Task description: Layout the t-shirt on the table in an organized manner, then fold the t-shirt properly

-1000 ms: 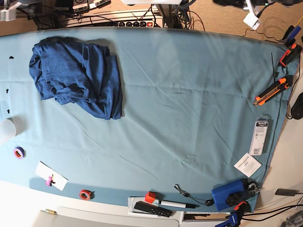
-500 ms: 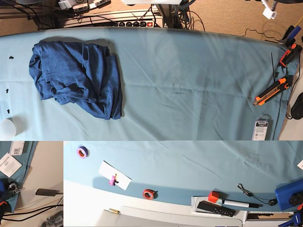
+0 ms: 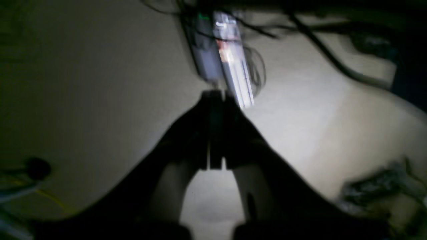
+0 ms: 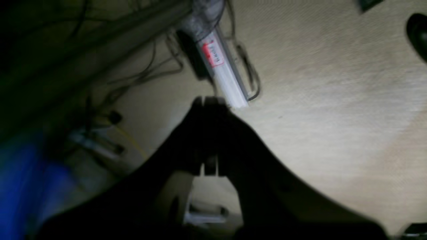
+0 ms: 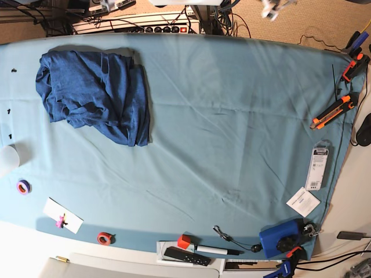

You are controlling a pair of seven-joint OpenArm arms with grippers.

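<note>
The t-shirt (image 5: 95,92) is a dark navy heap, crumpled at the far left of the table (image 5: 232,116), which is covered by a light teal cloth. My left gripper (image 3: 213,96) is shut and empty, a dark shape above a beige floor and a power strip (image 3: 230,63). In the base view a blurred white part of it (image 5: 271,8) shows beyond the table's back edge. My right gripper (image 4: 206,100) is also shut and empty over the floor near the same strip (image 4: 222,71). It does not show clearly in the base view. Both are far from the t-shirt.
An orange utility knife (image 5: 333,111), a packet (image 5: 317,165) and a white card (image 5: 302,201) lie along the right edge. A blue box (image 5: 281,237), marker (image 5: 211,250), red tape roll (image 5: 105,237), purple tape roll (image 5: 23,186) and white cup (image 5: 7,157) line the front and left.
The white blurred arm part at the back right has shifted left along the back edge. A white part at the top left corner has moved right along the back edge. The t-shirt has not moved.
</note>
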